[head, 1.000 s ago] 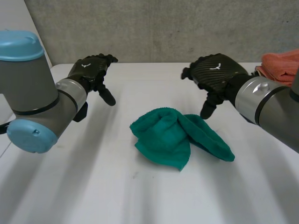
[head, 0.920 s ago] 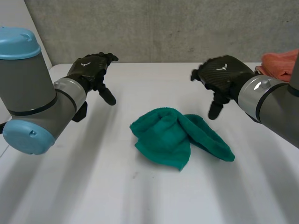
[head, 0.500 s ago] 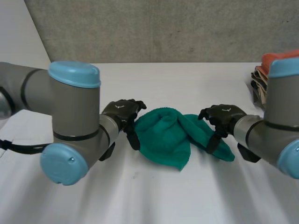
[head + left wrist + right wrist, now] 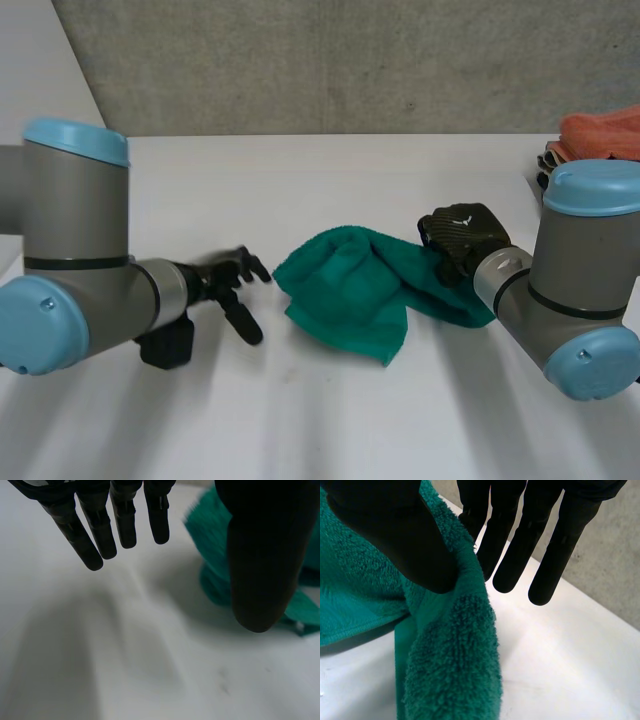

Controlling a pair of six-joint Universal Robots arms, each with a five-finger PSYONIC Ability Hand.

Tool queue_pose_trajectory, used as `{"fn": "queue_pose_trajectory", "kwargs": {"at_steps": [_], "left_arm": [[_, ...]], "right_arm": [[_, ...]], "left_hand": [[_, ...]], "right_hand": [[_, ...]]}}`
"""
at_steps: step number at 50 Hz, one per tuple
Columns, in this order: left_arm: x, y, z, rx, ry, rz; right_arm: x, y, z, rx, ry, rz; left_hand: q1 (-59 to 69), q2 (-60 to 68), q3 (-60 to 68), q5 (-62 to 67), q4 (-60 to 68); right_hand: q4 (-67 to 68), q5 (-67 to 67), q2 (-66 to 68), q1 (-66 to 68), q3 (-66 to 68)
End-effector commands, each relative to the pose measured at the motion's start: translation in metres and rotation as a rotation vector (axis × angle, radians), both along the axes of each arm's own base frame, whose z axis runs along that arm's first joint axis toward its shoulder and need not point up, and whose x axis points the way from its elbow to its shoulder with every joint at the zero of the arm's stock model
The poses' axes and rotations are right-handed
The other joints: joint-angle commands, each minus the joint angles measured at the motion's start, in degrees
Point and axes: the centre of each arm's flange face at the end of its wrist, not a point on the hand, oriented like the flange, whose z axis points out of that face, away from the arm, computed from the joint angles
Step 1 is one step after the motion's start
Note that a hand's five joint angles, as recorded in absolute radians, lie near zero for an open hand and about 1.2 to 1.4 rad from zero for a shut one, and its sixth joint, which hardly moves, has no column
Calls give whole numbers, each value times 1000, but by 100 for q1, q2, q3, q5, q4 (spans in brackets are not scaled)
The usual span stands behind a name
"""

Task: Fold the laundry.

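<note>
Sitting crumpled at the middle of the white tabletop (image 4: 330,420), the green towel (image 4: 345,290) (image 4: 207,540) (image 4: 450,655) is seen bunched into thick terry folds. The left hand (image 4: 225,280) (image 4: 122,520) is held just beside the towel's left edge, apart from it, fingers straight and spread. The right hand (image 4: 462,235) (image 4: 395,530) is set on the towel's right end, fingers straight, with a raised fold pinched between thumb and fingers. An orange cloth pile (image 4: 600,135) is stacked at the far right edge.

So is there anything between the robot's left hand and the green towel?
No, just bare white table. In the head view the left hand sits apart from the green towel, with nothing lying in the gap.
</note>
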Motion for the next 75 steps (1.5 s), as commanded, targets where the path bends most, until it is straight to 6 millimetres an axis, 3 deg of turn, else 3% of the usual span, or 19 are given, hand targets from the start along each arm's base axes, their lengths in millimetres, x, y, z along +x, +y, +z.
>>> {"fn": "queue_pose_trajectory", "kwargs": {"at_steps": [1, 10, 13, 16, 19, 20, 21, 24, 28, 29, 34, 38, 43, 47, 51, 58, 65, 69, 75], "left_arm": [[-25, 6, -21, 91, 35, -55], [-69, 11, -11, 66, 148, -105], [-81, 9, -11, 36, 159, -101], [-88, 4, -12, 16, 165, -80], [-98, 1, -17, 7, 168, -64], [-99, 1, -18, 8, 164, -65], [-103, 3, -20, 4, 154, -66], [-105, 3, -20, -9, 132, -56], [-91, -20, -5, -107, 77, 30], [-79, -36, 9, -165, 64, 78], [-39, -72, 66, -338, 59, 173], [-3, -86, 111, -448, 57, 230], [23, -87, 130, -492, 13, 219], [36, -89, 115, -459, -72, 170], [51, -96, 88, -398, -165, 160], [70, -135, 46, -412, -242, 203], [57, -177, 39, -572, -177, 190], [41, -180, 39, -615, -145, 139], [43, -175, 54, -637, -143, 158]], "right_arm": [[0, 3, 12, -39, 15, 14], [-2, 6, 15, -36, 37, 17], [-3, 6, 16, -36, 38, 12], [-5, 6, 17, -41, 39, 7], [-5, 5, 18, -57, 39, 7], [-4, 5, 19, -64, 41, 8], [-4, 2, 21, -82, 41, 7], [-4, -4, 26, -121, 40, 3], [-5, -21, 44, -219, 10, -20], [-6, -29, 54, -264, -3, -39], [-13, -50, 92, -407, -55, -101], [-21, -53, 122, -484, -91, -127], [-27, -40, 146, -515, -106, -88], [-25, -30, 138, -450, -73, 48], [-27, -32, 112, -345, -6, 153], [-29, -55, 63, -259, 141, 193], [-20, -102, 28, -328, 157, 126], [-17, -116, 26, -386, 152, 78], [-22, -115, 35, -428, 132, 39]], "left_hand": [[515, 549, 548, 521, 509], [-627, -593, -595, -622, -633], [-378, -344, -345, -373, -384], [495, 529, 528, 500, 489], [2678, 2712, 2711, 2684, 2672], [3518, 3552, 3551, 3523, 3512], [5873, 5907, 5905, 5878, 5867], [5897, 5930, 5929, 5902, 5891], [5897, 5930, 5929, 5902, 5891], [5897, 5930, 5929, 5902, 5891], [5897, 5930, 5929, 5902, 5891], [5897, 5930, 5929, 5902, 5891], [5897, 5930, 5929, 5902, 5891], [5897, 5930, 5929, 5902, 5891], [5897, 5930, 5929, 5902, 5891], [5897, 5930, 5929, 5902, 5891], [5897, 5930, 5929, 5902, 5891], [5897, 5930, 5929, 5902, 5891], [5897, 5930, 5929, 5902, 5891]], "right_hand": [[1167, 1306, 1251, 1491, 1221], [1167, 1306, 1251, 1491, 1221], [1167, 1306, 1251, 1491, 1221], [1167, 1306, 1251, 1491, 1221], [1167, 1306, 1251, 1491, 1221], [1167, 1306, 1251, 1491, 1221], [1167, 1306, 1251, 1491, 1221], [1167, 1306, 1251, 1491, 1221], [1167, 1306, 1251, 1491, 1221], [1167, 1306, 1251, 1491, 1221], [1167, 1306, 1251, 1491, 1221], [1167, 1306, 1251, 1491, 1221], [1167, 1306, 1251, 1491, 1221], [1167, 1306, 1251, 1491, 1221], [1167, 1306, 1251, 1491, 1221], [1167, 1306, 1251, 1491, 1221], [1167, 1306, 1251, 1491, 1221], [1167, 1306, 1251, 1491, 1221], [1167, 1306, 1251, 1491, 1221]]}}
